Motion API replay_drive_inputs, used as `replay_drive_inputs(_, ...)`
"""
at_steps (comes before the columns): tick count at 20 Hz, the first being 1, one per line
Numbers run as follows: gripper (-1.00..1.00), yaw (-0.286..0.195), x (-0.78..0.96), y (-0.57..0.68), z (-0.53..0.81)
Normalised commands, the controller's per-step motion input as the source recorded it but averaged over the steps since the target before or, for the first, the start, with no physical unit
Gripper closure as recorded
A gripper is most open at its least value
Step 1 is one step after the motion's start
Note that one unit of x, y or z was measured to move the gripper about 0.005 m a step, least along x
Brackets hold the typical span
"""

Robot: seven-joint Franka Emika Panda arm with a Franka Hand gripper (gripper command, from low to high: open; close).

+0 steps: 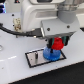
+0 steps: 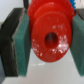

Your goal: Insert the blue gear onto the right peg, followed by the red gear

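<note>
The red gear (image 2: 50, 37) is clamped between the hand's (image 1: 58, 45) green pads (image 2: 21, 42), its centre hole facing the wrist camera. In the exterior view it hangs just above and slightly toward the exterior view's right of the blue gear (image 1: 50, 54), which lies flat at the right end of the black-bordered plate (image 1: 35, 59), apparently already on the right peg. The peg's dark tip shows in the middle of the blue gear. The coming move turns on lining hole over hub, then lowering straight.

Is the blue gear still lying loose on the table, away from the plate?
No, the blue gear already sits on the plate, under the red gear.
</note>
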Motion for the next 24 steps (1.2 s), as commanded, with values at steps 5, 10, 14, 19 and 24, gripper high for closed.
replay_drive_inputs(5,1.0,0.0,0.06,-0.3,-0.19)
replay_drive_inputs(10,1.0,0.0,0.0,0.11,-0.08)
replay_drive_inputs(14,1.0,0.0,0.01,0.02,0.16)
replay_drive_inputs(19,1.0,0.0,0.01,0.0,0.23)
replay_drive_inputs(24,1.0,0.0,0.04,0.05,0.1)
